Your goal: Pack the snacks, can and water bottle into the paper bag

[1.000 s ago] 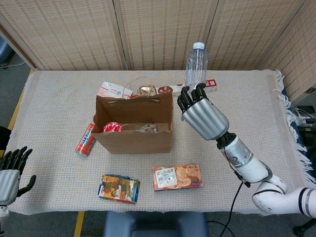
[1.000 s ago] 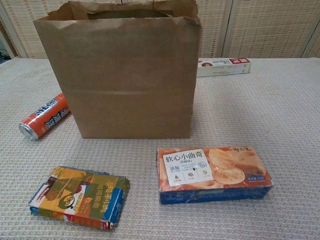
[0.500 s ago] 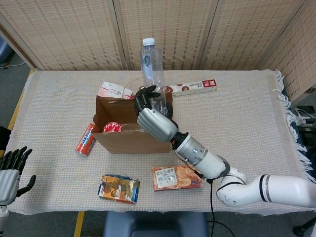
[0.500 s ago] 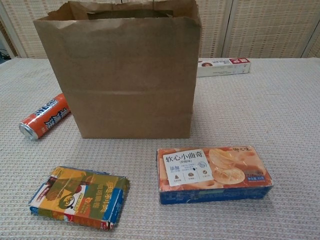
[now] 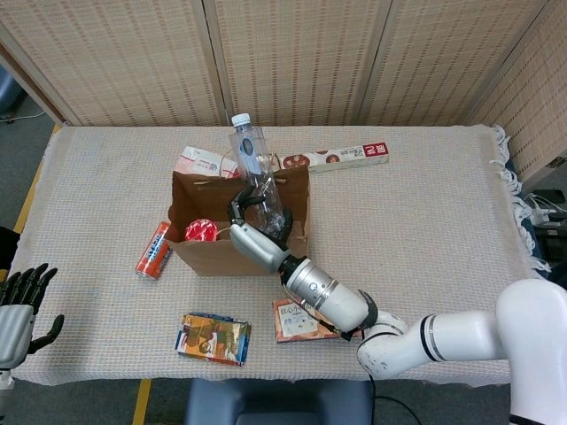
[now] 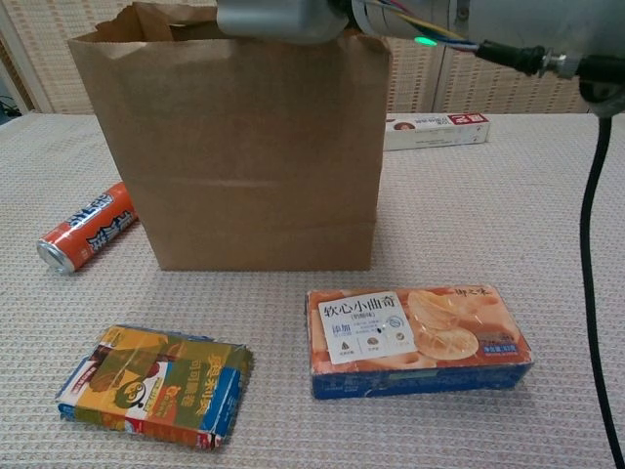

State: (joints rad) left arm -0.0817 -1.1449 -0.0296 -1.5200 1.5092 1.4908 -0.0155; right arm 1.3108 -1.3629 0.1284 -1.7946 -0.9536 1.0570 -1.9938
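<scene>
My right hand [image 5: 252, 235] grips a clear water bottle [image 5: 254, 168] and holds it tilted over the open brown paper bag [image 5: 239, 252], its lower end inside the mouth. The back of that hand [image 6: 278, 18] shows above the bag [image 6: 254, 147] in the chest view. Inside the bag lies a round red-lidded item [image 5: 200, 229]. An orange can [image 5: 152, 250] lies left of the bag. An orange biscuit box [image 6: 415, 337] and a colourful snack pack [image 6: 156, 383] lie in front of it. My left hand [image 5: 18, 310] hangs open at the table's near left edge.
A long red-and-white box [image 5: 345, 157] lies behind the bag to the right, and a white-and-red packet [image 5: 202, 163] lies behind it to the left. My right forearm [image 5: 328, 297] crosses above the biscuit box. The black cable [image 6: 594, 244] hangs at the right.
My right hand has carried the bottle leftward and down, from right of the bag to over its mouth, with the bottle's base now inside. My left hand has stayed still.
</scene>
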